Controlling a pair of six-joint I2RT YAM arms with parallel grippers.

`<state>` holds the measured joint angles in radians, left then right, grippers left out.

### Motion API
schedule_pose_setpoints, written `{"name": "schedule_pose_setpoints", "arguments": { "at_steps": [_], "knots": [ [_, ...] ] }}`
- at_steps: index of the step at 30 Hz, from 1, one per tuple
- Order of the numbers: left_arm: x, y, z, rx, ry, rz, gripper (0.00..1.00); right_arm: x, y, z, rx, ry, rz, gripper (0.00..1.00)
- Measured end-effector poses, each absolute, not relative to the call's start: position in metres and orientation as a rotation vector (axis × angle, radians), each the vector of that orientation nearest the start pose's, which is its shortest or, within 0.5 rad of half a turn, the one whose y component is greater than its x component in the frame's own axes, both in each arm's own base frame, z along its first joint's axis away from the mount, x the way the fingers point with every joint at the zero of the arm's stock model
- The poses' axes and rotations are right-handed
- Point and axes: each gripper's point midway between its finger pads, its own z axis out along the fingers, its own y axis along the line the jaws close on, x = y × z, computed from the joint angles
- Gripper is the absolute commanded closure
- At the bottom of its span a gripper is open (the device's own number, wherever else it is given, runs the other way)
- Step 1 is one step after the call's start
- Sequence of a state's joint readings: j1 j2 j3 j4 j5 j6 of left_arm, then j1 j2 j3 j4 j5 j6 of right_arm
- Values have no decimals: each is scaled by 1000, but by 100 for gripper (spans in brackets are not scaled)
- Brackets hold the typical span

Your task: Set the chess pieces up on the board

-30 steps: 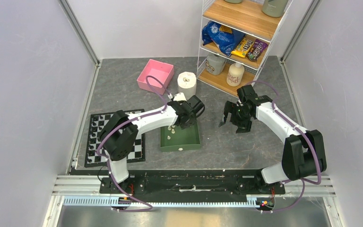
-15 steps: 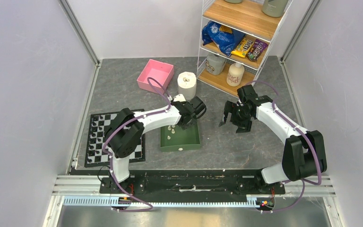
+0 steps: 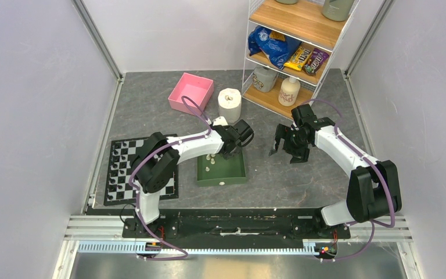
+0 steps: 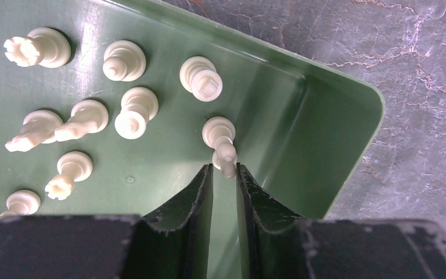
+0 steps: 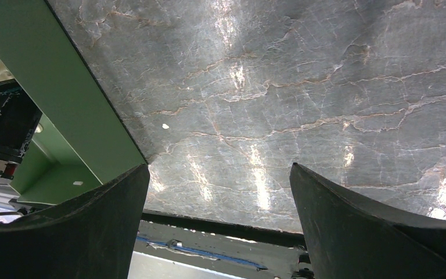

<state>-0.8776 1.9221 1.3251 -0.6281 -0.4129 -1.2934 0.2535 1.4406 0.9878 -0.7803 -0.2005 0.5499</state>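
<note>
The checkered board (image 3: pixel 129 144) lies at the left, with several black chess pieces (image 3: pixel 114 179) standing on its left side. More pieces (image 3: pixel 211 158) are in the green tray (image 3: pixel 232 174). My left gripper (image 3: pixel 227 152) reaches into the tray's far right corner. In the left wrist view its jaws (image 4: pixel 225 170) are closed to a narrow gap on the head of a standing chess piece (image 4: pixel 220 136). Several other pieces (image 4: pixel 133 111) are scattered to the left of it. My right gripper (image 3: pixel 284 150) hovers open and empty over bare table, right of the tray (image 5: pixel 52 87).
A pink box (image 3: pixel 191 93) and a white paper roll (image 3: pixel 229 103) stand behind the tray. A wire shelf unit (image 3: pixel 293 52) with bottles and snack bags stands at the back right. The tray wall (image 4: pixel 302 116) is just right of my left fingers.
My left gripper has moved a little lower inside the tray. The right arm has not moved.
</note>
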Motion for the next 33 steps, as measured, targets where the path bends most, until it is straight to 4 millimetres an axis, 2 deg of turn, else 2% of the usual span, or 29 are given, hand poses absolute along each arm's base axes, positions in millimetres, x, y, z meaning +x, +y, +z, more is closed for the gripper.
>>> {"name": "schedule_pose_setpoints", "arguments": {
  "at_steps": [7, 11, 14, 18, 27, 33],
  "knots": [
    [295, -303, 31, -633, 2541, -143, 75, 256, 124, 82, 373, 2850, 457, 1],
    [296, -302, 31, -633, 2539, -142, 83, 256, 124, 82, 373, 2850, 457, 1],
    [296, -302, 31, -633, 2538, -141, 94, 256, 124, 82, 373, 2850, 457, 1],
    [296, -302, 31, -633, 2536, -141, 98, 256, 124, 82, 373, 2850, 457, 1],
    [293, -299, 34, -630, 2538, -142, 98, 256, 124, 82, 373, 2850, 457, 1],
    [287, -295, 48, -584, 2541, -176, 98, 256, 124, 82, 373, 2850, 457, 1]
  ]
}}
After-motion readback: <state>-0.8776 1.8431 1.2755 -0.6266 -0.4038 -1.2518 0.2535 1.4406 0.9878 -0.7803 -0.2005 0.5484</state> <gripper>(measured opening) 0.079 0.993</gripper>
